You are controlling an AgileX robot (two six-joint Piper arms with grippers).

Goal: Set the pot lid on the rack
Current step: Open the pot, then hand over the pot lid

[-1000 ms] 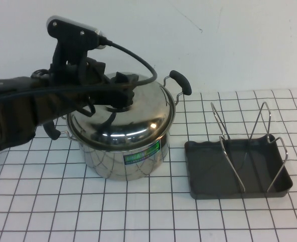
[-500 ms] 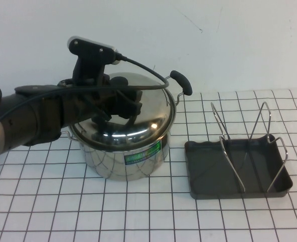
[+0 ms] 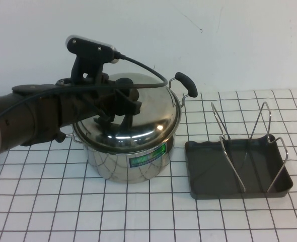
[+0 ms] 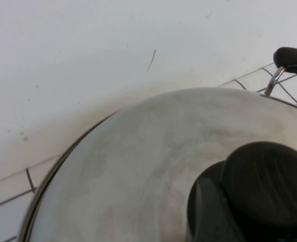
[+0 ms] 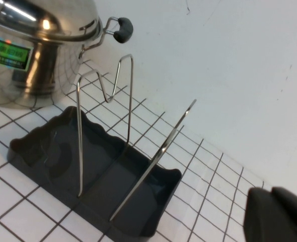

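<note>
The shiny steel pot lid (image 3: 146, 118) sits on the deep steel pot (image 3: 133, 164) at the table's left. My left gripper (image 3: 121, 105) is over the lid's centre, shut on its black knob (image 4: 267, 184); the lid's dome (image 4: 138, 166) fills the left wrist view. The rack (image 3: 209, 174), a dark grey tray with upright wire loops (image 3: 220, 126), stands empty to the right of the pot. It also shows in the right wrist view (image 5: 103, 176). My right gripper (image 5: 277, 214) is out of the high view, shut and empty, beside the rack.
The pot has two black handles; one (image 3: 187, 83) sticks out at the back right toward the rack. A white gridded cloth (image 3: 148, 217) covers the table, with a white wall close behind. A strip of cloth separates pot and rack.
My left arm has swung right and settled over the lid's knob. The pot with its lid has slid slightly to the right. The rack has not moved.
</note>
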